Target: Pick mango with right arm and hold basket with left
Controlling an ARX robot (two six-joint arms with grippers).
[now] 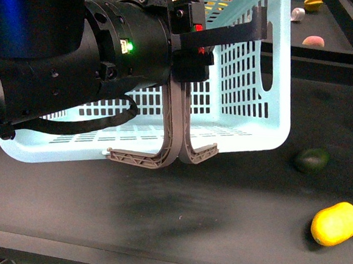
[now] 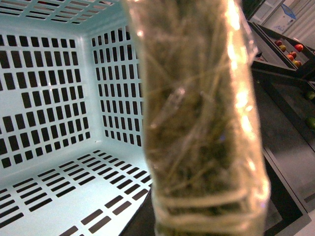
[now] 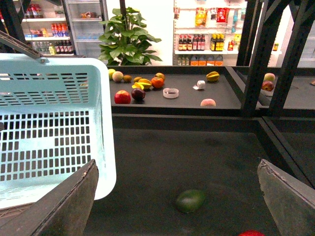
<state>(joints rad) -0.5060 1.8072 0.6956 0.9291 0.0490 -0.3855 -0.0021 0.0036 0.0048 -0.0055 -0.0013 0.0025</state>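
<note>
The pale turquoise basket (image 1: 250,122) stands tilted on the black table, and its two grey-brown handles (image 1: 170,145) are raised. My left gripper (image 1: 197,42), black with red marks, is shut on the basket's handles. In the left wrist view the basket's slotted inside (image 2: 59,123) shows behind a blurred brown column. The yellow mango (image 1: 335,223) lies at the front right of the table, apart from both arms. My right gripper (image 3: 182,206) is open and empty, with a dark green fruit (image 3: 190,200) on the table between its fingers (image 3: 74,201). The mango is out of the right wrist view.
The dark green fruit (image 1: 312,160) lies right of the basket, behind the mango. A red fruit (image 3: 252,233) peeks in at the right wrist view's lower edge. A raised back shelf (image 3: 187,101) holds several fruits. Black frame posts (image 3: 258,54) stand at the right.
</note>
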